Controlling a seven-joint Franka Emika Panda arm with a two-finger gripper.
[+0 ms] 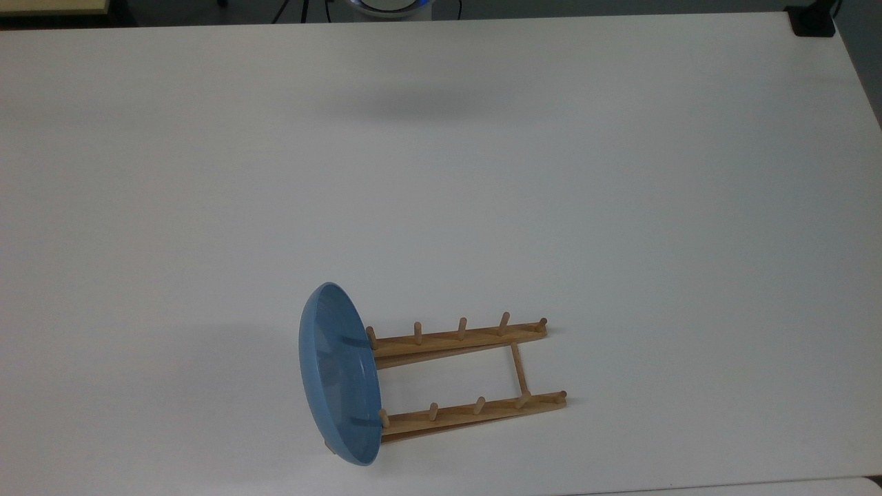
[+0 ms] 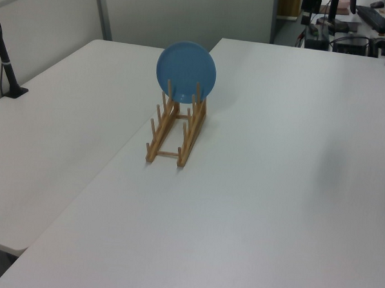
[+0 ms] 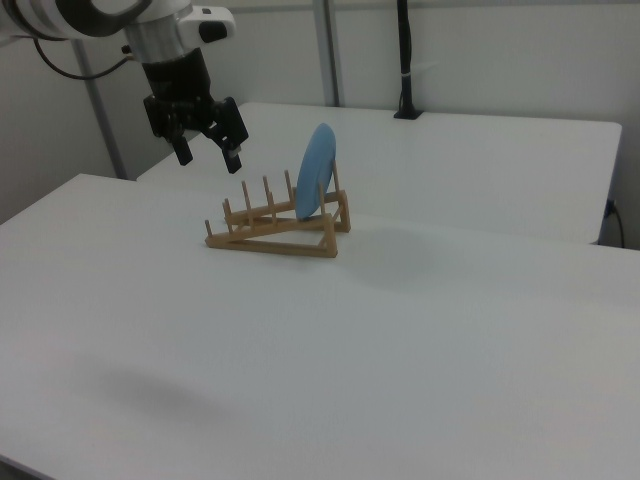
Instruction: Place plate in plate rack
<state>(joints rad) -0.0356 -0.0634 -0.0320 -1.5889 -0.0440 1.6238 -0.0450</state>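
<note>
The light-blue plate (image 1: 337, 375) stands upright on edge in the end slot of the wooden plate rack (image 1: 468, 337), at the top view's left end of the rack. The left view shows the plate (image 2: 187, 67) face-on at the far end of the rack (image 2: 186, 134). In the right view the plate (image 3: 318, 180) is seen edge-on, leaning slightly against the pegs of the rack (image 3: 270, 235). My gripper (image 3: 209, 160) hangs high in the air to the right view's left of the rack, open and empty, well apart from the plate.
The white table (image 1: 551, 172) is bare around the rack. A black pole on a clamp (image 2: 6, 57) stands at the left view's left edge, and a black pole (image 3: 405, 60) rises at the back in the right view. A black block (image 1: 813, 21) sits at the top view's upper right corner.
</note>
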